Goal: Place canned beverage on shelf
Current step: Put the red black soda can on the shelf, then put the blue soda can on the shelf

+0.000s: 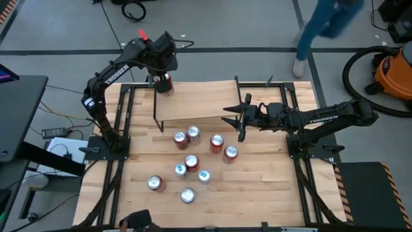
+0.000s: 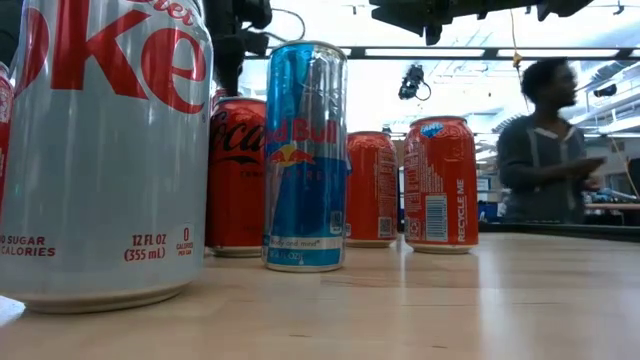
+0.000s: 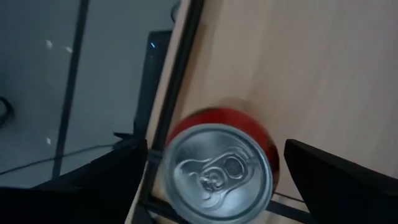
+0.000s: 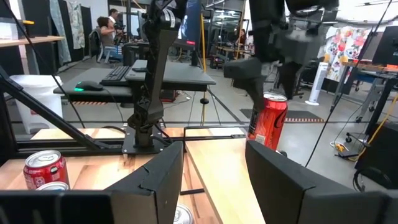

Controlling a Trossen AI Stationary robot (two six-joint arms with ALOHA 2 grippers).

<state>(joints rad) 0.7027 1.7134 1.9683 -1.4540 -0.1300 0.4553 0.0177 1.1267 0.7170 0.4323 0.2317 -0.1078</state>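
A red canned beverage (image 1: 165,86) stands upright on its base at the far left corner of the shelf (image 1: 199,103), a light-wood board on thin black legs. My left gripper (image 1: 164,76) hangs over it, pointing steeply down. It is open, with one finger on each side of the can's silver top (image 3: 217,171) and a small gap on both sides. The right wrist view shows the same can (image 4: 268,121) under that gripper. My right gripper (image 1: 235,119) is held level over the shelf's right part, open, with nothing between its fingers (image 4: 214,180).
Several cans (image 1: 193,158) stand on the tabletop in front of the shelf; the low view shows them close up (image 2: 305,155). Black frame rails (image 1: 119,129) run along both sides. A person (image 2: 545,140) is beyond the far edge, and an orange vacuum (image 1: 393,74) sits at the far right.
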